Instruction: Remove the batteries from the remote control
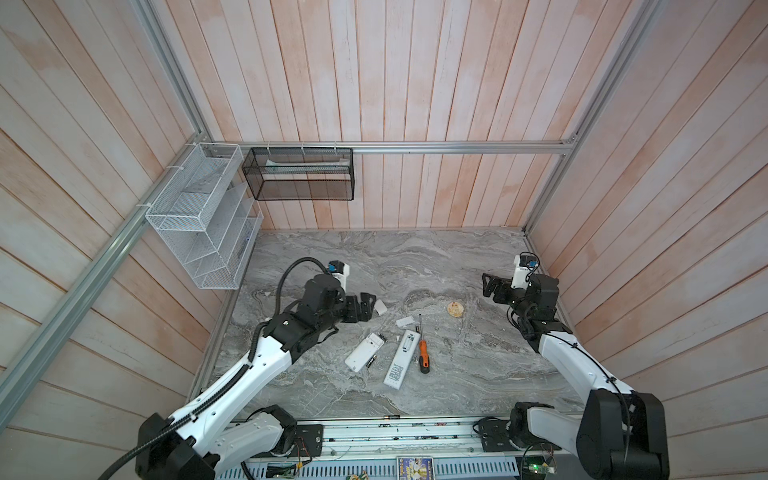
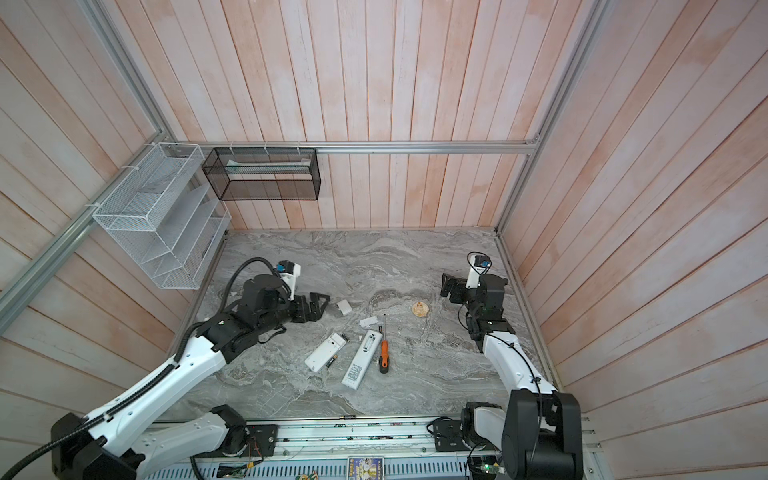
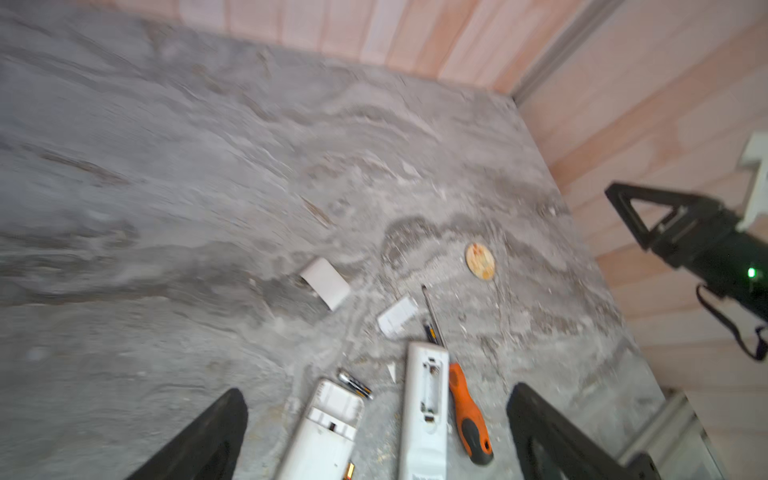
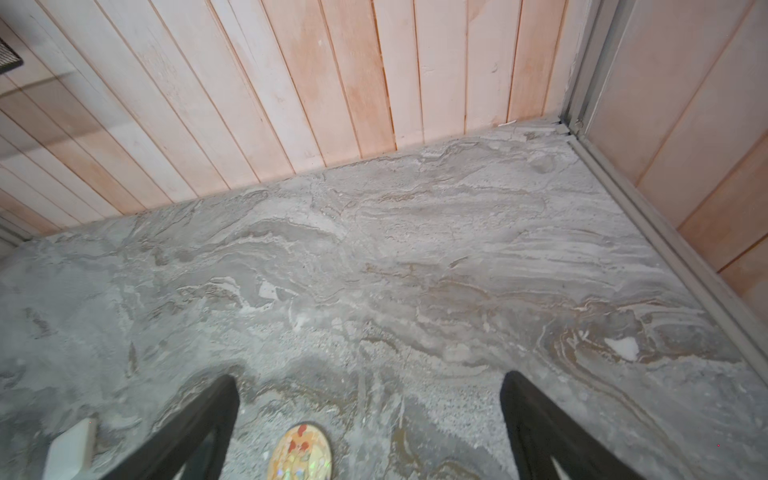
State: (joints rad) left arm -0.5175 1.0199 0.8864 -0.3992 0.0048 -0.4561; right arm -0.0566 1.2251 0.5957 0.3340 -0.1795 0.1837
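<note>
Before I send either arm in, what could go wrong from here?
One battery lies at the front edge of the table by the rail; a nudge could roll it off. Another battery lies right beside the shorter remote; a low pass by the open left gripper might scatter it. The screwdriver lies close beside the longer remote, so a grab there may catch it.

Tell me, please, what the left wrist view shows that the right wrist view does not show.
Only the left wrist view shows the wide remote, the slim remote, the loose batteries and the orange-handled screwdriver. Only the right wrist view shows a corner of the black mesh basket. Both show the marble table and the round patterned disc.
</note>
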